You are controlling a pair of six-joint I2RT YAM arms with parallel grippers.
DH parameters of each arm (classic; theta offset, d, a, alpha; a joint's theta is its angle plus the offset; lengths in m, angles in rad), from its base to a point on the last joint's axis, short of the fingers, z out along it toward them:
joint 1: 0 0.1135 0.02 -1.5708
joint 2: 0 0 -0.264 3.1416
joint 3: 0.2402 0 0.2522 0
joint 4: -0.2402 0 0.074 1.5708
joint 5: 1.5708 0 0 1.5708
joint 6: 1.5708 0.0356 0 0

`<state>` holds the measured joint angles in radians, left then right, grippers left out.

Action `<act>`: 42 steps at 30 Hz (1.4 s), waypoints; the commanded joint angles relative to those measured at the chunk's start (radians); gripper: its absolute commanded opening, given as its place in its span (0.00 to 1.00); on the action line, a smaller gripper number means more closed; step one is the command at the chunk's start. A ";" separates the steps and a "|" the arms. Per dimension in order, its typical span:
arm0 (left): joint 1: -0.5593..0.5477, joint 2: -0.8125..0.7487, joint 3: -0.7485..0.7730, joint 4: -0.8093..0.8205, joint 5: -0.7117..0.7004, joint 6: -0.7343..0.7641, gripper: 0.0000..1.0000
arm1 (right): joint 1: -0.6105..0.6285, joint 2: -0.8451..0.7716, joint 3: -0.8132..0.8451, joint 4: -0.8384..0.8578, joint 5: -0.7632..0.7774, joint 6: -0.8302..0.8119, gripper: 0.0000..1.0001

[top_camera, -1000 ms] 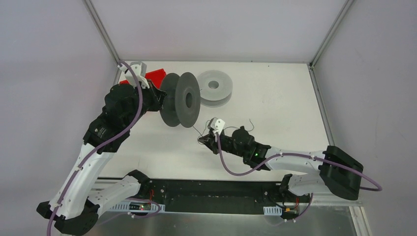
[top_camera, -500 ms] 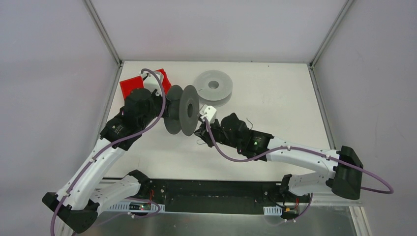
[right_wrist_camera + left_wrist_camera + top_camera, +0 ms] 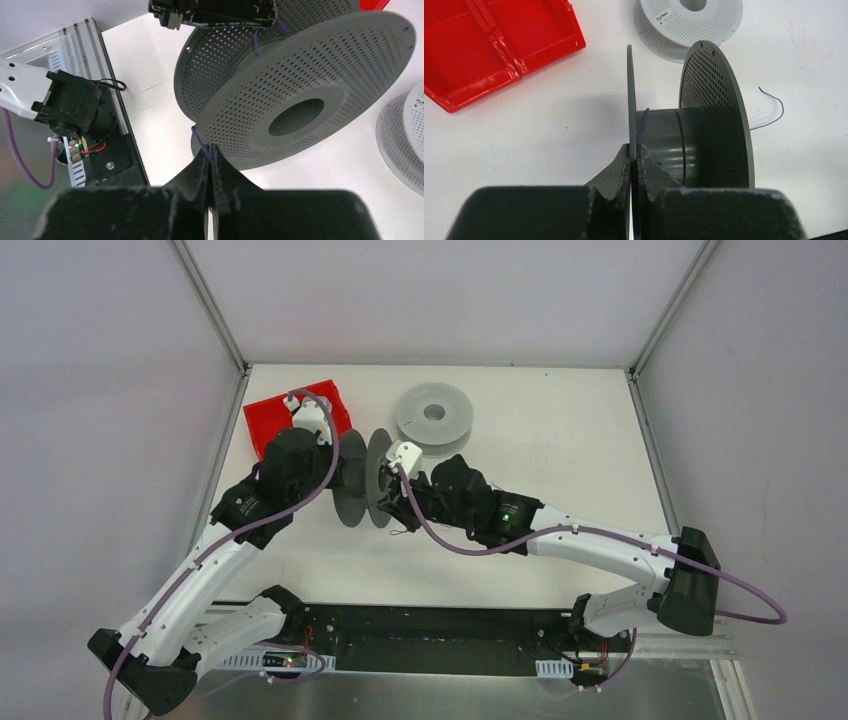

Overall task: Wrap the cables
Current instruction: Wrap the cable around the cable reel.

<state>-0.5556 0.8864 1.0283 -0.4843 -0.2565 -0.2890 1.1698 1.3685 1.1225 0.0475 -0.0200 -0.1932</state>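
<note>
Thread-thin dark cable (image 3: 644,120) crosses the smooth hub (image 3: 664,137) of a perforated grey spool (image 3: 719,115).

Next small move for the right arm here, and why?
Probably sweep the right gripper around the hub to lay a turn. Its fingers pinch the cable just outside the dark spool; the left gripper clamps one flange, holding it on edge, and only two strands cross the hub.
</note>
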 commanded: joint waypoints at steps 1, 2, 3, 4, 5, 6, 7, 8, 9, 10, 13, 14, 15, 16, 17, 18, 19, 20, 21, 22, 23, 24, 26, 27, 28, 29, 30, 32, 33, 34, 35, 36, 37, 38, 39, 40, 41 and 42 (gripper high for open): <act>0.003 0.008 0.032 -0.045 -0.040 0.006 0.00 | -0.003 -0.027 0.028 0.098 0.065 -0.050 0.00; 0.003 0.006 0.025 -0.045 -0.024 0.022 0.00 | -0.003 -0.030 0.026 0.108 0.093 -0.075 0.00; 0.003 0.003 0.016 -0.042 -0.005 0.040 0.00 | -0.002 -0.031 0.026 0.117 0.107 -0.098 0.00; 0.003 -0.001 0.009 -0.039 0.012 0.055 0.00 | -0.003 -0.031 0.029 0.126 0.137 -0.124 0.02; 0.003 -0.003 0.004 -0.039 0.024 0.064 0.00 | -0.004 -0.029 0.035 0.130 0.156 -0.151 0.03; 0.003 -0.006 -0.001 -0.039 0.037 0.069 0.00 | -0.005 -0.024 0.043 0.131 0.170 -0.174 0.04; 0.003 -0.013 -0.006 -0.039 0.056 0.074 0.00 | -0.004 -0.017 0.051 0.129 0.180 -0.199 0.05; 0.003 -0.017 -0.009 -0.039 0.070 0.073 0.00 | -0.005 -0.009 0.058 0.123 0.183 -0.227 0.06; 0.003 -0.024 -0.012 -0.038 0.082 0.069 0.00 | -0.004 0.000 0.061 0.116 0.179 -0.242 0.06; 0.003 -0.031 -0.014 -0.036 0.090 0.064 0.00 | -0.005 0.007 0.059 0.110 0.172 -0.260 0.06; 0.003 -0.037 -0.019 -0.033 0.098 0.042 0.00 | -0.003 0.026 0.034 0.117 0.156 -0.298 0.06; 0.003 -0.035 -0.021 -0.034 0.100 0.039 0.00 | -0.003 0.030 0.021 0.127 0.155 -0.309 0.05; 0.003 -0.034 -0.023 -0.034 0.110 0.038 0.00 | -0.003 0.031 0.009 0.141 0.159 -0.321 0.05; 0.003 -0.034 -0.027 -0.034 0.124 0.041 0.00 | -0.002 0.032 -0.002 0.156 0.169 -0.333 0.05; 0.003 -0.033 -0.030 -0.034 0.138 0.050 0.00 | -0.001 0.032 -0.010 0.171 0.187 -0.346 0.05; 0.003 -0.032 -0.035 -0.034 0.151 0.059 0.00 | -0.001 0.032 -0.012 0.182 0.205 -0.360 0.06; 0.003 -0.034 -0.039 -0.034 0.162 0.069 0.00 | -0.002 0.030 -0.012 0.191 0.229 -0.373 0.08; 0.003 -0.035 -0.045 -0.034 0.167 0.077 0.00 | -0.001 0.028 -0.011 0.197 0.251 -0.385 0.08; 0.003 -0.037 -0.048 -0.035 0.174 0.086 0.00 | -0.002 0.027 -0.010 0.204 0.269 -0.396 0.09; 0.003 -0.042 -0.051 -0.034 0.191 0.095 0.00 | -0.003 0.025 -0.011 0.210 0.284 -0.406 0.09; 0.003 -0.044 -0.053 -0.034 0.208 0.107 0.00 | -0.006 0.024 -0.014 0.216 0.288 -0.416 0.10; 0.003 -0.049 -0.052 -0.034 0.222 0.118 0.00 | -0.008 0.022 -0.019 0.221 0.294 -0.422 0.10; 0.003 -0.057 -0.053 -0.034 0.249 0.139 0.00 | -0.018 0.023 -0.026 0.227 0.295 -0.424 0.10; 0.003 -0.064 -0.052 -0.035 0.254 0.145 0.00 | -0.024 0.023 -0.030 0.227 0.296 -0.423 0.11; 0.003 -0.071 -0.054 -0.035 0.274 0.154 0.00 | -0.029 0.024 -0.035 0.227 0.296 -0.418 0.11; 0.004 -0.080 -0.052 -0.036 0.287 0.158 0.00 | -0.035 0.023 -0.040 0.228 0.293 -0.411 0.11; 0.004 -0.086 -0.049 -0.039 0.295 0.160 0.00 | -0.040 0.021 -0.048 0.227 0.289 -0.404 0.11; 0.005 -0.094 -0.037 -0.054 0.305 0.164 0.00 | -0.050 0.015 -0.064 0.228 0.282 -0.391 0.12; 0.005 -0.096 -0.032 -0.062 0.310 0.166 0.00 | -0.056 0.013 -0.073 0.227 0.277 -0.383 0.12; 0.005 -0.097 -0.027 -0.071 0.320 0.168 0.00 | -0.064 0.010 -0.080 0.227 0.274 -0.375 0.13; 0.005 -0.099 -0.021 -0.080 0.329 0.172 0.00 | -0.072 0.009 -0.087 0.227 0.269 -0.364 0.13; 0.006 -0.099 -0.015 -0.093 0.333 0.174 0.00 | -0.084 0.005 -0.096 0.229 0.262 -0.352 0.14; 0.006 -0.098 -0.005 -0.105 0.335 0.176 0.00 | -0.094 0.001 -0.103 0.229 0.255 -0.341 0.14; 0.006 -0.099 0.005 -0.120 0.335 0.176 0.00 | -0.103 -0.003 -0.112 0.229 0.251 -0.329 0.15; 0.006 -0.101 0.013 -0.129 0.331 0.171 0.00 | -0.112 -0.008 -0.122 0.229 0.247 -0.319 0.15; 0.008 -0.104 0.020 -0.134 0.331 0.166 0.00 | -0.118 -0.015 -0.135 0.229 0.241 -0.308 0.15; 0.007 -0.106 0.028 -0.138 0.331 0.159 0.00 | -0.127 -0.022 -0.150 0.229 0.231 -0.296 0.15; 0.007 -0.109 0.037 -0.140 0.334 0.147 0.00 | -0.134 -0.030 -0.167 0.236 0.215 -0.284 0.16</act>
<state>-0.5549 0.8043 0.9829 -0.6373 0.0486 -0.1307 1.0630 1.3998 0.9951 0.2306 0.2276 -0.5411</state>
